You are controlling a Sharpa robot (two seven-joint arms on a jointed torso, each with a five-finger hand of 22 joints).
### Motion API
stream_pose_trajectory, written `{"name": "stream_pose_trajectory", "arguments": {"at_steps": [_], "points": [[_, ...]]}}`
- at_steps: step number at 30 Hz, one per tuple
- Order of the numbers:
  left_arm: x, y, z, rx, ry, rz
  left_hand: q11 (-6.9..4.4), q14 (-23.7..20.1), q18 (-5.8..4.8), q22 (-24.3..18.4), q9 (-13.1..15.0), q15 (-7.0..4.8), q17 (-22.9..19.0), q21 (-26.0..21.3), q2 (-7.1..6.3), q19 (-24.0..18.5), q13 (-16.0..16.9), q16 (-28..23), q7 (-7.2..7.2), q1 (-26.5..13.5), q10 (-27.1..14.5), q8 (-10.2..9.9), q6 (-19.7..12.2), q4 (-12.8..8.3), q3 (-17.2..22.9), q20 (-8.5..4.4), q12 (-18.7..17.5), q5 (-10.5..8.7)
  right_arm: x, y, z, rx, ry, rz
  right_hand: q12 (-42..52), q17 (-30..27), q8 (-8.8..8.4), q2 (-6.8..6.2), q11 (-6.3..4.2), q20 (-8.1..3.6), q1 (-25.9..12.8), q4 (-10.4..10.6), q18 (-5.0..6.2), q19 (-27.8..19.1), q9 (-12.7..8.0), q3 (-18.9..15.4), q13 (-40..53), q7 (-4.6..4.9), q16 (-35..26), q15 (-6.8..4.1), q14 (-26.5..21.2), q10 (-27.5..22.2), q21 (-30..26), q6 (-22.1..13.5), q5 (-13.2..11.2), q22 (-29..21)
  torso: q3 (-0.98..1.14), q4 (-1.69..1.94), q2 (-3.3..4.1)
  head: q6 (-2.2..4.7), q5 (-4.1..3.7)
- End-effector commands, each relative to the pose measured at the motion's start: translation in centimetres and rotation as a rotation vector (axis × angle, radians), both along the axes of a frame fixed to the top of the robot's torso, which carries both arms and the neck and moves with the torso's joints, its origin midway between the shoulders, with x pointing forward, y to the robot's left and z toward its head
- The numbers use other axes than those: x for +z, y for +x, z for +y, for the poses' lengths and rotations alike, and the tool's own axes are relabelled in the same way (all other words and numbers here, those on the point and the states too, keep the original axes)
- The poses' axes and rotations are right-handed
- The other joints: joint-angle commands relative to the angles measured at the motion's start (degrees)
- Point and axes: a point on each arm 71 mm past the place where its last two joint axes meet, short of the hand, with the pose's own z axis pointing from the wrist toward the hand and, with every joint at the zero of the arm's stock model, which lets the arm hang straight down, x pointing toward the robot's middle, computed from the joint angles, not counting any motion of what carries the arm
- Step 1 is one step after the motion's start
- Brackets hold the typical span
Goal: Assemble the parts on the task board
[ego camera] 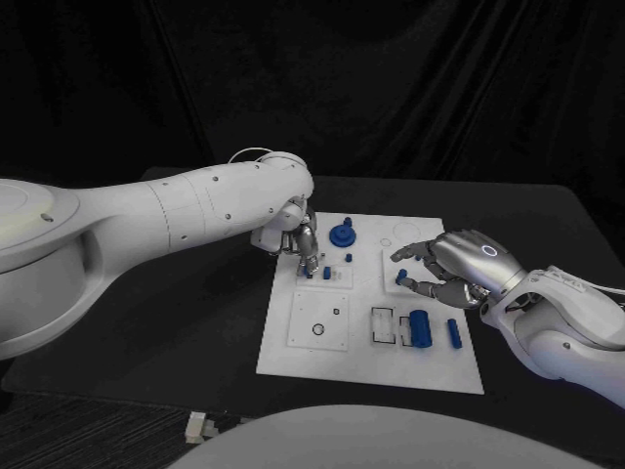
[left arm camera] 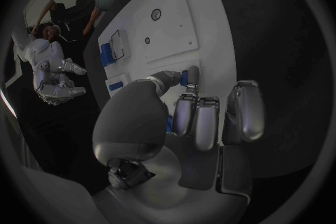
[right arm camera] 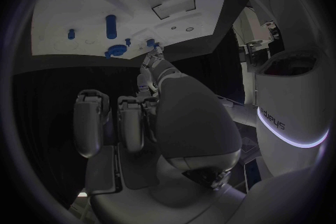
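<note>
The left hand (ego camera: 303, 239) pinches a small blue plastic peg (left arm camera: 183, 78) over the flat white task board (ego camera: 302, 360) on the black counter (ego camera: 158, 322), the right hand (ego camera: 451, 262) hovering loosely curled and empty; lower the peg upright, slowly.

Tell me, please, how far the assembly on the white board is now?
Early stage, it seems. Possibly done: a round blue part stands near the task board's far edge. In hand: the left robot hand pinches a small blue piece over the board. The right robot hand hovers, apparently holding nothing. Left: a blue block and bar lie loose.
</note>
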Motion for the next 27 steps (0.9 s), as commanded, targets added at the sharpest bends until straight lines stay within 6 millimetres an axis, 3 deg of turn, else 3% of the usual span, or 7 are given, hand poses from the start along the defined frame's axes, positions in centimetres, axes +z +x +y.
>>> {"name": "stream_pose_trajectory", "arguments": {"at_steps": [1,27], "points": [[-0.81,-0.46,-0.01,0.004,0.030,0.019,0.05,2.7,1.10,10.2,0.1,0.11,8.3,-0.2,0.35,-0.4,4.3,0.0,-0.95,-0.1,0.4,-0.2,0.7,-7.4,7.0,-0.13,-0.1,-0.23,-0.15,0.04,-0.11,-0.019,-0.008,0.009,-0.2,13.1,-0.11,0.06,0.55,0.43,0.3,0.0,0.87,2.6,-0.1,0.4,10.3,0.09,-0.3,0.32,5.6,3.1,-0.3,0.5,0.3,12.7,0.00,0.01,0.03,-0.01,0.04],[-0.99,-0.51,-0.10,0.003,0.032,0.024,0.05,2.7,1.09,10.2,0.2,0.12,8.3,-0.2,0.45,-0.4,4.2,0.0,-0.95,-0.3,0.3,-0.3,0.7,-7.6,7.1,-0.13,-0.1,-0.34,-0.21,0.06,-0.11,-0.025,-0.013,0.014,-0.6,13.1,-0.21,0.25,0.59,0.45,0.8,-0.1,0.92,2.5,-0.2,0.9,9.8,0.18,-0.3,0.35,5.6,2.8,-0.5,0.5,0.5,12.7,0.00,0.04,0.01,-0.01,0.15]]}}
